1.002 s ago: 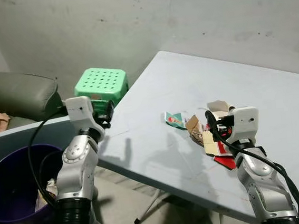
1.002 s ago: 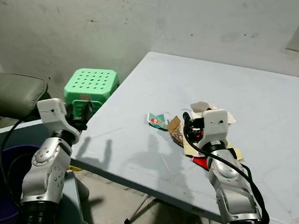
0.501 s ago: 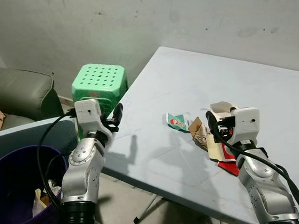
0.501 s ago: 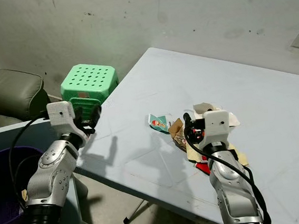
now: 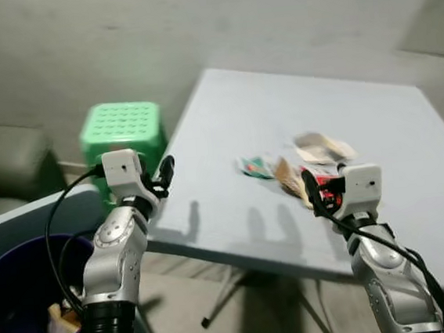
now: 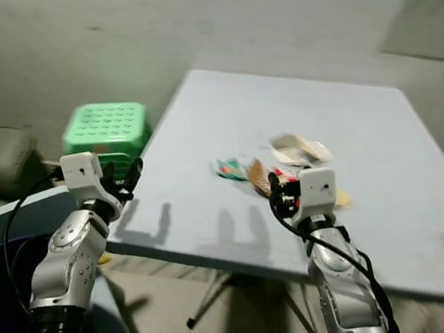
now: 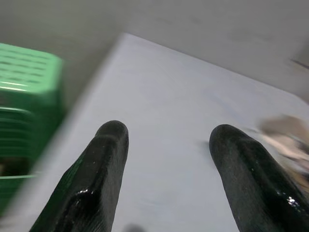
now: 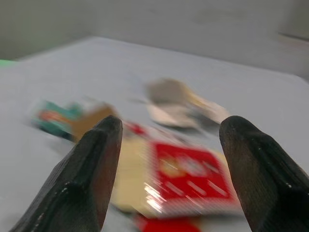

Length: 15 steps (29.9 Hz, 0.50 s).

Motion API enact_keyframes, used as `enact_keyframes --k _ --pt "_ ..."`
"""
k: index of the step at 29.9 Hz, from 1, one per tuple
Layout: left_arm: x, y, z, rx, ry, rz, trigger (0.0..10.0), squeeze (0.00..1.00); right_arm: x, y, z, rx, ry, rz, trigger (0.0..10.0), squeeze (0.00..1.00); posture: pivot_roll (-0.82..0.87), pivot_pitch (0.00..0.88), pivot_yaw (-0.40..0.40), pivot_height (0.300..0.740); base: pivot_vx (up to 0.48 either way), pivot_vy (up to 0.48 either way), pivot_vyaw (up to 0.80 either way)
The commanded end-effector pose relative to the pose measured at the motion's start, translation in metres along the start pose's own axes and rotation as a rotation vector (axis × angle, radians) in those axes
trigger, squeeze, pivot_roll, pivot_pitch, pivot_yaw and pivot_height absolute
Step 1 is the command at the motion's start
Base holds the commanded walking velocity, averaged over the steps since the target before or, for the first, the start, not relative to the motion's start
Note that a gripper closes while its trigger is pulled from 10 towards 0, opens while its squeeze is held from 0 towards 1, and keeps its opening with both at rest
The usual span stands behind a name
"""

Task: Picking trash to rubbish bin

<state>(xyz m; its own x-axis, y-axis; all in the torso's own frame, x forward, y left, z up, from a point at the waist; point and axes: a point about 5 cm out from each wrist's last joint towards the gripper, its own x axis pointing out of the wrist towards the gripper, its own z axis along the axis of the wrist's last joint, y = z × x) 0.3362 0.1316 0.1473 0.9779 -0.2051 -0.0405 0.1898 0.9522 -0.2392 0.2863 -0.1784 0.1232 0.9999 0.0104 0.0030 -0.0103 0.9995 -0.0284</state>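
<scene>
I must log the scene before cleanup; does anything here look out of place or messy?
Yes. Trash lies scattered on the table: a green wrapper, a red packet and crumpled paper, ahead of the open right gripper. Some other trash is already in the purple bin.

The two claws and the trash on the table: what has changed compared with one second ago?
Mostly the camera has moved, so the whole view has shifted. Neither claw has grasped anything: the right claw is still open before the red wrapper, and the left claw still open over the table edge. The trash pile looks undisturbed.
</scene>
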Motion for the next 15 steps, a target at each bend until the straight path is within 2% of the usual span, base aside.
enact_keyframes --k 1,5,8,11,13,15 --pt "0.000 0.000 0.002 0.027 0.004 0.006 10.0 0.00 0.001 -0.001 0.007 0.013 -0.018 -0.015 10.0 0.00 -0.11 0.050 -0.073 0.740 0.000 0.000 0.00" --pt "-0.001 -0.001 0.001 0.038 0.005 -0.014 10.0 0.00 0.001 -0.003 0.005 0.037 0.002 -0.045 10.0 0.00 -0.11 0.048 -0.070 0.740 0.000 0.000 0.00" --pt "-0.001 -0.002 0.000 0.029 0.021 -0.027 10.0 0.00 0.001 -0.004 0.004 0.022 0.026 -0.073 10.0 0.00 -0.11 0.048 -0.067 0.740 0.000 0.000 0.00" --pt "0.000 -0.004 -0.002 0.048 0.041 -0.043 10.0 0.00 0.002 -0.007 0.002 0.107 0.064 -0.114 10.0 0.00 -0.11 0.052 -0.064 0.740 0.000 0.000 0.00" --pt "0.001 -0.009 -0.005 0.005 0.075 -0.075 10.0 0.00 0.002 -0.005 0.005 0.101 0.040 -0.084 10.0 0.00 -0.11 0.055 -0.061 0.740 0.000 0.000 0.00" --pt "0.001 -0.014 -0.009 0.058 0.098 -0.109 10.0 0.00 0.002 -0.006 0.007 0.037 0.009 -0.088 10.0 0.00 -0.11 0.058 -0.059 0.740 0.000 0.000 0.00"
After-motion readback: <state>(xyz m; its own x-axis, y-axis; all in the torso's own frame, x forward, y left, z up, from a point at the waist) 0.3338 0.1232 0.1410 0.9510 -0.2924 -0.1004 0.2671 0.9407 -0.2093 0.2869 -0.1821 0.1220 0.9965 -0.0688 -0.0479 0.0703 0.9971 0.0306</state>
